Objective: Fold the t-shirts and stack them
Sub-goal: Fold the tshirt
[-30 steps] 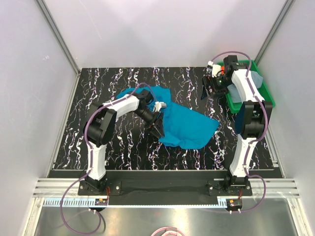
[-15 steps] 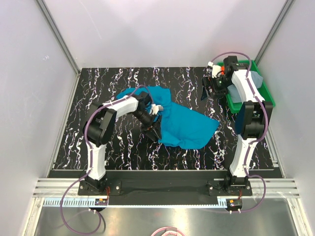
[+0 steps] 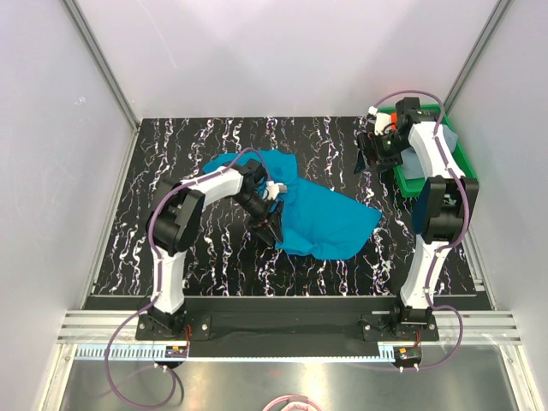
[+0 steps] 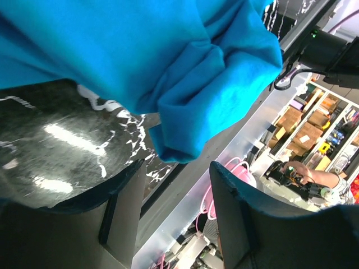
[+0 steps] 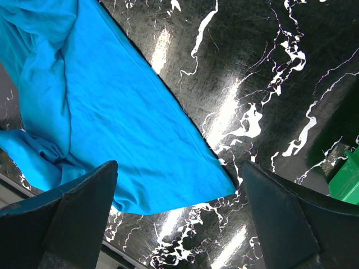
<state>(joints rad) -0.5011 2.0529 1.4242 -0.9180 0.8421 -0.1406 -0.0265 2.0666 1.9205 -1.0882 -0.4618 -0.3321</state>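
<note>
A teal-blue t-shirt (image 3: pixel 321 214) lies crumpled in the middle of the black marbled table (image 3: pixel 171 163). My left gripper (image 3: pixel 266 228) is low at the shirt's near-left edge. In the left wrist view it (image 4: pixel 178 171) is open with nothing between the fingers, and a folded lobe of the t-shirt (image 4: pixel 202 106) hangs just beyond the fingertips. My right gripper (image 3: pixel 370 157) hovers at the back right beside the tray, wide open and empty. In the right wrist view it (image 5: pixel 179 168) looks down on the t-shirt's right corner (image 5: pixel 140 162). A grey-blue t-shirt (image 3: pixel 416 164) lies in the tray.
The green plastic tray (image 3: pixel 467 167) stands at the table's back right edge, against the right wall. White walls close in the left, back and right. The arm bases and a black rail (image 3: pixel 282 324) run along the near edge.
My left gripper has sunk a little at the shirt's near edge and its jaws have spread. The right wrist has hardly moved.
</note>
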